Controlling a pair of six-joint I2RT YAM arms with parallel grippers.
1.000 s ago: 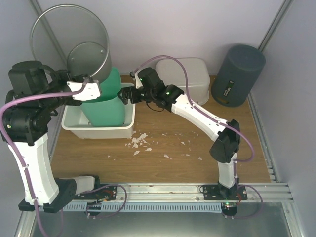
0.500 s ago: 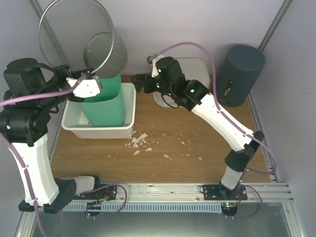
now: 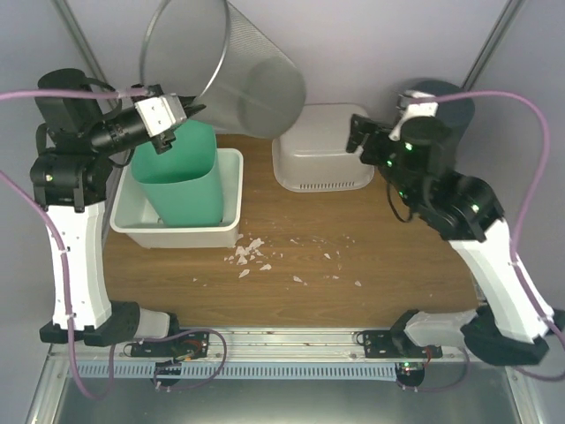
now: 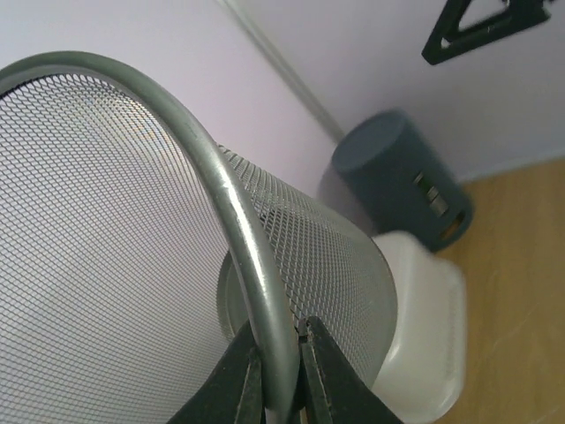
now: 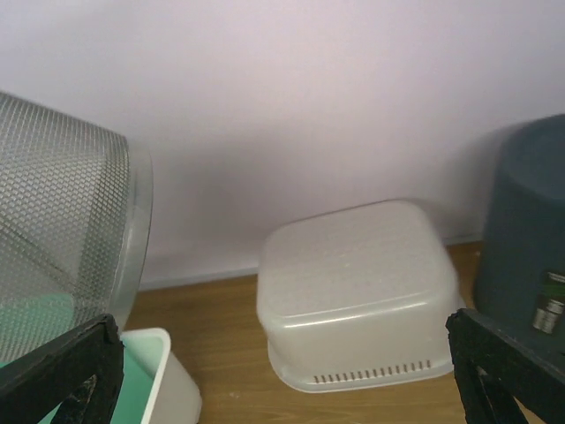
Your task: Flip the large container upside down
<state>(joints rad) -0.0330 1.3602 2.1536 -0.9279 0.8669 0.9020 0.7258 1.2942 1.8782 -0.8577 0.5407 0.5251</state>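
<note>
The large silver mesh bin hangs in the air at the back left, tilted on its side with its base towards the right and its mouth to the left. My left gripper is shut on its rolled rim, one finger inside and one outside, as the left wrist view shows on the mesh bin. My right gripper is open and empty, raised at the right and apart from the bin. In the right wrist view my right gripper frames the scene, with the mesh bin at the left edge.
A green bin stands in a white tray under the mesh bin. An upturned white tub sits at the back centre and a dark grey round bin at the back right. White crumbs lie on the wooden table.
My left arm has lifted the mesh bin up and swung it over to the right, tilting it onto its side. My right arm has pulled back to the right, away from the bins.
</note>
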